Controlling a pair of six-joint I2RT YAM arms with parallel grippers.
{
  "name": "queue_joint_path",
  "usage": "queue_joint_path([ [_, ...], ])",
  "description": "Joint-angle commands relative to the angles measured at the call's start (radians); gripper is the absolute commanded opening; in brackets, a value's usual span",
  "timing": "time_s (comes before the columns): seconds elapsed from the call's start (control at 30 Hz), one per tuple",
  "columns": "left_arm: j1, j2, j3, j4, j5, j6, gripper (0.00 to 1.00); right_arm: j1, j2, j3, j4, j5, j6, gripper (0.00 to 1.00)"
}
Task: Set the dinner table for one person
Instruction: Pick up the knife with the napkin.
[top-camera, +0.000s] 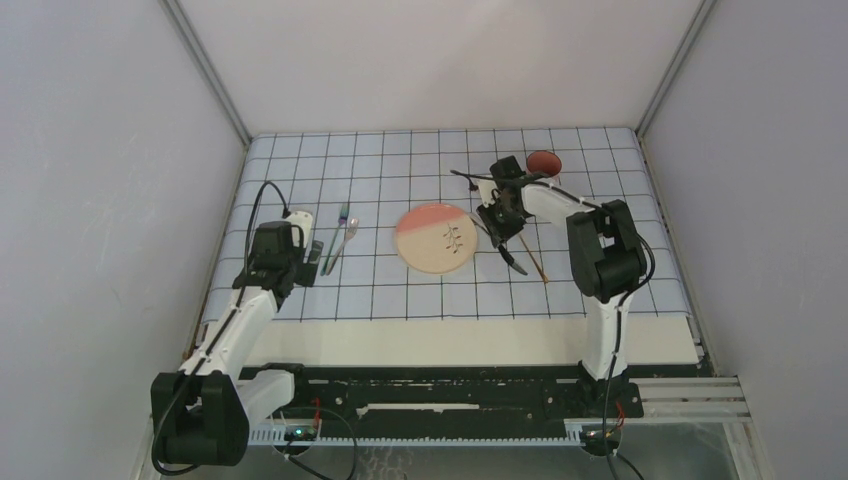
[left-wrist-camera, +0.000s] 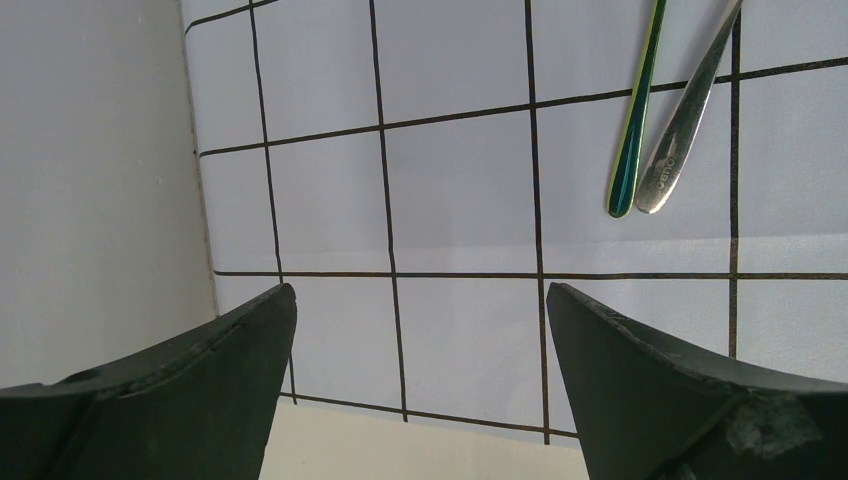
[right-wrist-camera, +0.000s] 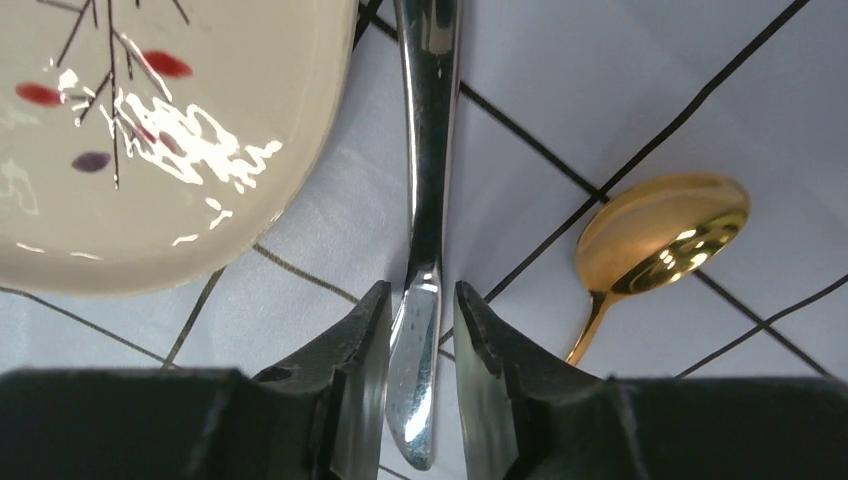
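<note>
On the cream-white dinner table (top-camera: 450, 340) lies a blue gridded cloth (top-camera: 420, 160). A cream and pink plate (top-camera: 436, 238) sits mid-cloth. My right gripper (right-wrist-camera: 420, 310) hovers just right of the plate (right-wrist-camera: 150, 150). A silver piece of cutlery (right-wrist-camera: 425, 200) lies on the cloth between its jaws, and a narrow gap shows on each side, so the gripper is open. A gold spoon (right-wrist-camera: 660, 225) lies to the right of it. My left gripper (left-wrist-camera: 420, 300) is wide open and empty over the cloth's near left corner, where the table (left-wrist-camera: 400, 450) shows below.
A green-handled utensil (left-wrist-camera: 632, 130) and a silver one (left-wrist-camera: 685, 120) lie side by side left of the plate, ahead of my left gripper (top-camera: 300, 265). A red bowl (top-camera: 543, 161) stands at the back right. Grey walls close in both sides.
</note>
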Motion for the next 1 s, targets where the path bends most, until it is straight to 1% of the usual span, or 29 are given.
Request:
queue_joint_path([
  [0.0,0.006,-0.024,-0.006,0.008,0.012,0.018,1.00,0.003,0.047,0.075,-0.017,0.002,-0.009,0.38],
  [0.13,0.006,-0.020,-0.008,0.007,0.020,0.018,1.00,0.012,0.078,0.108,-0.034,0.018,-0.027,0.41],
  [0.3,0.006,-0.022,-0.011,0.005,0.018,0.018,1.00,0.019,0.114,0.123,-0.061,0.010,-0.035,0.40],
  [0.37,0.007,-0.027,-0.013,0.004,0.018,0.019,1.00,0.021,0.113,0.108,-0.054,0.009,-0.034,0.35],
  [0.43,0.006,-0.030,-0.012,0.001,0.020,0.019,1.00,0.021,0.104,0.095,-0.044,0.007,-0.035,0.25],
  [0.5,0.006,-0.033,-0.009,0.001,0.018,0.020,1.00,0.021,0.093,0.081,-0.034,0.004,-0.036,0.11],
  [0.6,0.006,-0.033,-0.007,-0.001,0.023,0.017,1.00,0.019,0.086,0.070,-0.030,0.000,-0.035,0.01],
  [0.97,0.006,-0.031,-0.013,0.006,0.030,0.015,1.00,0.009,-0.017,0.041,0.014,-0.005,-0.017,0.00],
])
